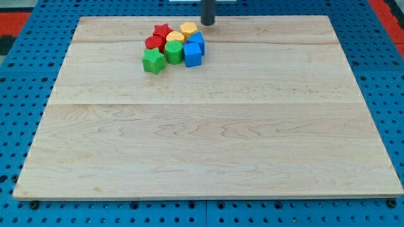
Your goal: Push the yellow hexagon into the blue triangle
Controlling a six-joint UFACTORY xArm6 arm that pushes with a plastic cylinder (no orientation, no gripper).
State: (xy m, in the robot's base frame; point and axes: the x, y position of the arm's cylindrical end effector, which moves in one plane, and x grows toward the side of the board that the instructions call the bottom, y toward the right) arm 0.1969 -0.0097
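The blocks sit in one tight cluster near the board's top, left of centre. A yellow hexagon (189, 29) is at the cluster's top right, touching a blue triangle-like block (197, 41) just below it. A blue cube (192, 55) sits below that. My tip (207, 24) is just right of and slightly above the yellow hexagon, a small gap apart from it. The dark rod rises out of the view's top edge.
A second yellow block (175, 38), a red star (162, 30), a red block (153, 43), a green block (173, 53) and a green star-like block (153, 61) fill the cluster's left side. The wooden board (202, 139) lies on a blue pegboard.
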